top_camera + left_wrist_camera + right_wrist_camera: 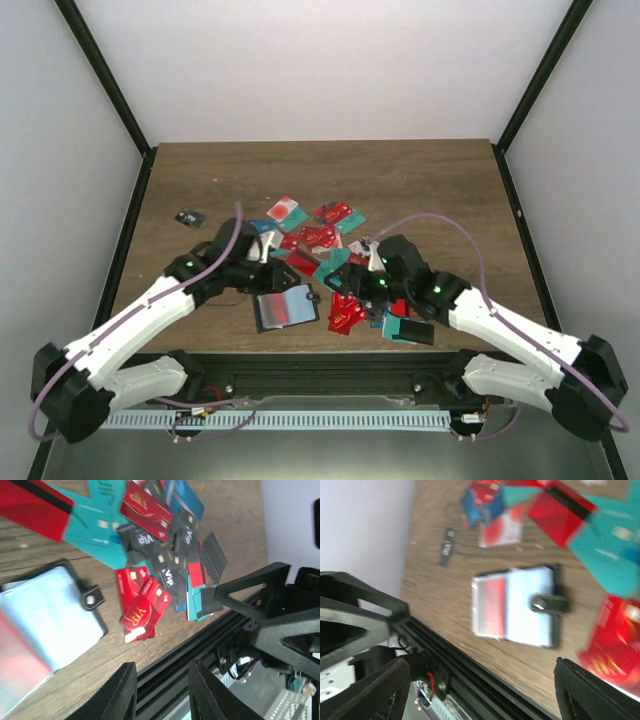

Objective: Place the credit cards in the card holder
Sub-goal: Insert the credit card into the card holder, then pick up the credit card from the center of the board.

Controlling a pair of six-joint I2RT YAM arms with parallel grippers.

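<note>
Both claws are empty, the left gripper [162, 675] narrowly parted and the right gripper [480, 677] wide, above the unfolded card holder [287, 308] at lower centre, below scattered credit cards [320, 237].

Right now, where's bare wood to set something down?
Free: far strip of table behind the credit cards, and the wood right of them. Left holds only a lone black card. Crowded: centre pile down to the open card holder.

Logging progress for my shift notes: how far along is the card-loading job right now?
Done: the card holder lies open, one red card apparently in a pocket. In hand: nothing; left gripper and right gripper are both open, empty. Left: most credit cards lie scattered on the table.
</note>
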